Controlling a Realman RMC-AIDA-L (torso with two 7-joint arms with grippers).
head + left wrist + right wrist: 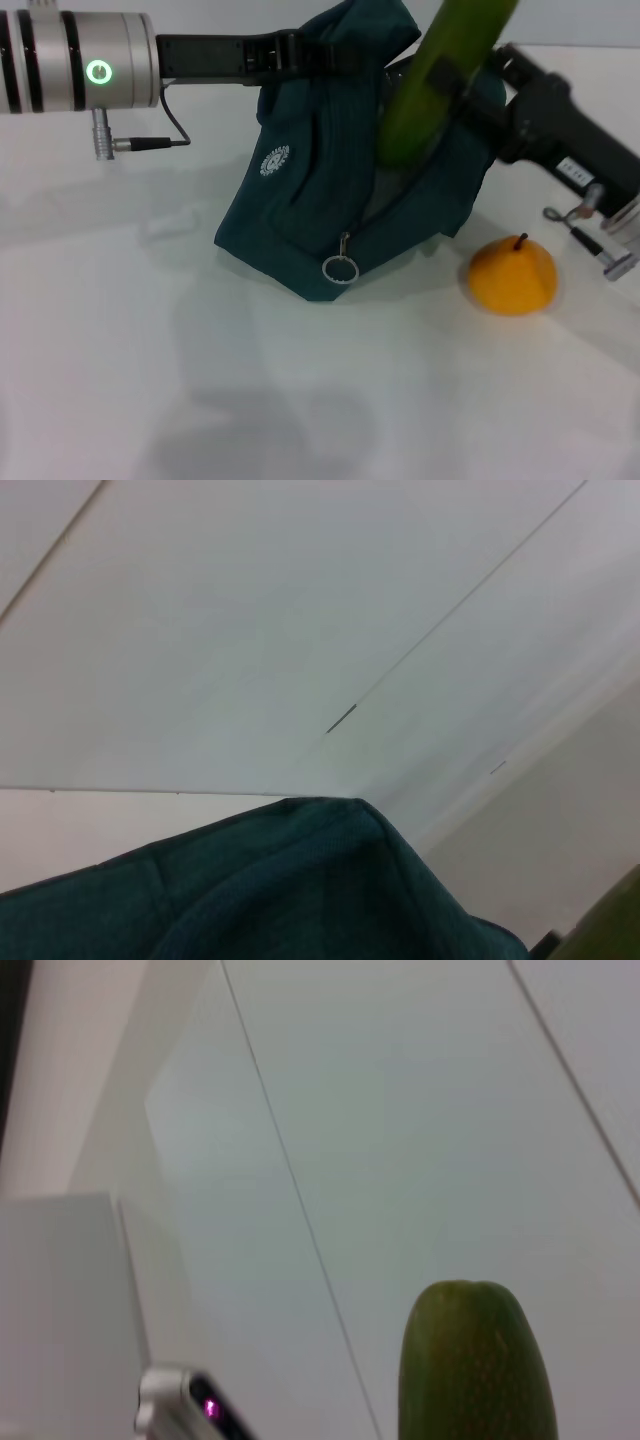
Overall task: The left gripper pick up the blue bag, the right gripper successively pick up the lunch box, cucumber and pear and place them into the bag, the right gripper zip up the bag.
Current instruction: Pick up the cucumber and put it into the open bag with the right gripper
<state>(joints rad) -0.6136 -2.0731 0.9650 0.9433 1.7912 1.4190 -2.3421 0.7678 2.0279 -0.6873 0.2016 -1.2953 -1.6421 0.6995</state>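
Right end effector (452, 92) pinches the cucumber (437, 75), tilted with its lower end inside the open bag (320, 210) just below, the pear (513, 276) on the worktop (200, 380) beneath that arm, while the left end effector (300, 55) grips the bag's top edge.

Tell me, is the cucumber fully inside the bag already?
No. The cucumber, gripped by the right gripper, has only its lower end in the blue bag; most sticks out above.
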